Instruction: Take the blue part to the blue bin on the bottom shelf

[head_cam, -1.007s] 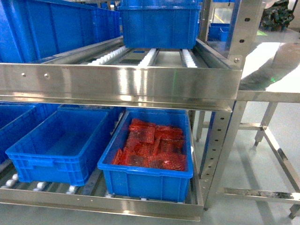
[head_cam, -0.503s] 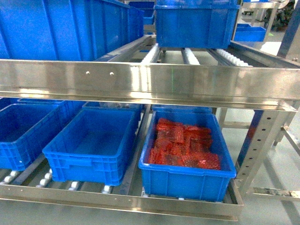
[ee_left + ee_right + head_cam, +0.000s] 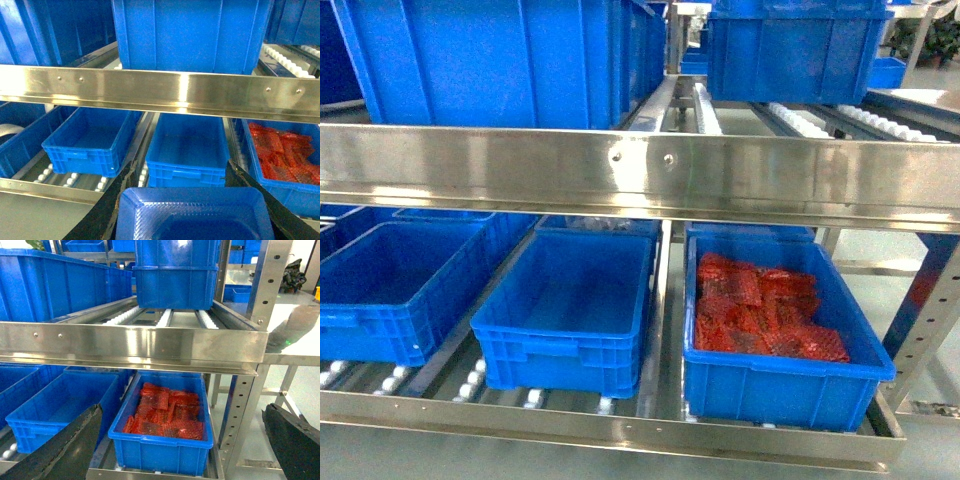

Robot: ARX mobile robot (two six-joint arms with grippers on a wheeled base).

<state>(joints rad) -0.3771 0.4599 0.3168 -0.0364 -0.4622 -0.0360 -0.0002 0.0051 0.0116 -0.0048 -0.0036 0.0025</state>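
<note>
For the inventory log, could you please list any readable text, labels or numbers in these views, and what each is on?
None can be read: no print or label shows on the blue bin, the crate of red bags, the upper crates or the steel rail.

On the bottom shelf (image 3: pixel 610 428), the head view shows three open blue crates side by side. Two hold nothing that can be made out: one at the left (image 3: pixel 390 290) and the blue bin (image 3: pixel 570 310) in the middle. The third crate (image 3: pixel 780 385), at the right, holds a heap of red bubble-wrap bags (image 3: pixel 760 315), too tangled to count. A further crate edge shows behind them. On the upper level (image 3: pixel 640 170) two large blue crates appear, one at the left (image 3: pixel 500 60) and one at the right (image 3: pixel 795 50). The left wrist view shows one blue part (image 3: pixel 192 215) between two dark fingers (image 3: pixel 107 210).
</note>
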